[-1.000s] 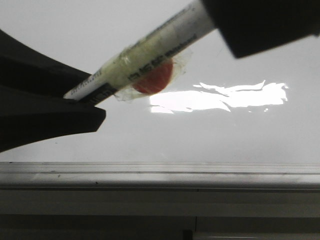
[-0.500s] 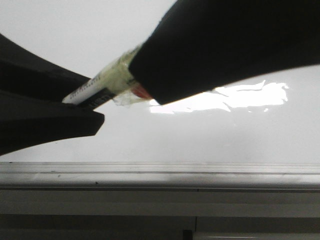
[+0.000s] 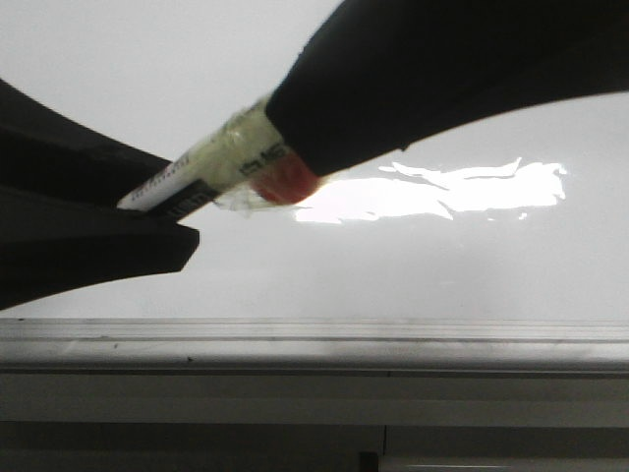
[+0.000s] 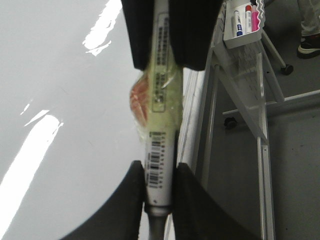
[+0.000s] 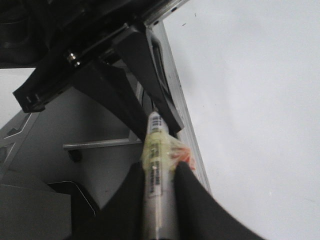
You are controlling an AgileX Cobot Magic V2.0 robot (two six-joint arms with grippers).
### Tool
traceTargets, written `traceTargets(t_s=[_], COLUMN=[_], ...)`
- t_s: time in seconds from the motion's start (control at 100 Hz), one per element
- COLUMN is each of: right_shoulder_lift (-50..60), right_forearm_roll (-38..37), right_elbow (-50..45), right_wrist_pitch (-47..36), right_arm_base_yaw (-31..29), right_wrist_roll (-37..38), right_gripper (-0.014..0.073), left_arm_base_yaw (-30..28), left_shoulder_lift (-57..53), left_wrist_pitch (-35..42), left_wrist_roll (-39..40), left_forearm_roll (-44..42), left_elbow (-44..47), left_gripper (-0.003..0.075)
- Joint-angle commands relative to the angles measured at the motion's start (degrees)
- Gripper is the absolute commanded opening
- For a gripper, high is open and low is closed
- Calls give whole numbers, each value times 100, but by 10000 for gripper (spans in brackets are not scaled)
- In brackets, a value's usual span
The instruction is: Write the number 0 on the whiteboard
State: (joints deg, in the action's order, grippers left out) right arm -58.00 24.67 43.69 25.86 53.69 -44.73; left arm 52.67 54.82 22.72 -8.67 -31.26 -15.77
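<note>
- I see a marker (image 4: 161, 125) with a barcode label; the small print is too blurry to read.
- Both pincers pinch it: left gripper (image 4: 160, 172) and right gripper (image 5: 159, 172).
- The whiteboard (image 3: 413, 265) lies under it, with its grey rail (image 3: 314, 344) at 6 o'clock.
- I see no drawn 0.

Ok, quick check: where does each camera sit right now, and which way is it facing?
Front view: set back from the rail, facing the whiteboard's surface; left pincer and right pincer both show.
Left wrist view: on the left arm, looking along the marker towards the right pincer; own fingers show.
Right wrist view: on the right arm, facing the left pincer over the board's edge.
Shared: all three show the marker, gripped at both ends.
</note>
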Motion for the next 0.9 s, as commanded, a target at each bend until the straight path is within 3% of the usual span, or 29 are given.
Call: traceTargets(t_s=[0.0, 0.18, 0.26, 0.43, 0.63, 0.7, 0.77, 0.84, 0.89], right_shoulder_lift=[46, 46, 46, 34, 78, 190, 378, 618, 787], right_forearm_roll=[186, 186, 186, 186, 186, 186, 186, 186, 189], right_elbow=[189, 189, 189, 189, 189, 189, 189, 189, 189], right_wrist_pitch=[-299, -311, -311, -479, -418, -120, 197, 211, 6], right_arm_base_yaw=[20, 20, 20, 29, -149, -286, -469, -630, -707], right_wrist_roll=[-43, -43, -43, -43, -33, -33, -33, 169, 444], right_gripper=[-69, -68, -69, -69, -68, -68, -68, -68, -68], left_arm_base_yaw=[48, 48, 48, 48, 37, 37, 37, 25, 0], left_shoulder_lift=[-125, -231, -347, -1024, -2313, -2822, -3293, -3693, -3906], left_wrist_pitch=[532, 54, -136, -420, -1334, -1506, -1628, -1831, -1998], left_wrist_roll=[53, 53, 53, 53, 53, 53, 53, 53, 53], left_forearm_roll=[264, 388, 585, 969, 1465, 1465, 1465, 1465, 1465], left_elbow=[-181, -181, -181, -181, -181, -181, -181, -181, -181], left_gripper=[74, 311, 365, 398, 396, 369, 279, 135, -13])
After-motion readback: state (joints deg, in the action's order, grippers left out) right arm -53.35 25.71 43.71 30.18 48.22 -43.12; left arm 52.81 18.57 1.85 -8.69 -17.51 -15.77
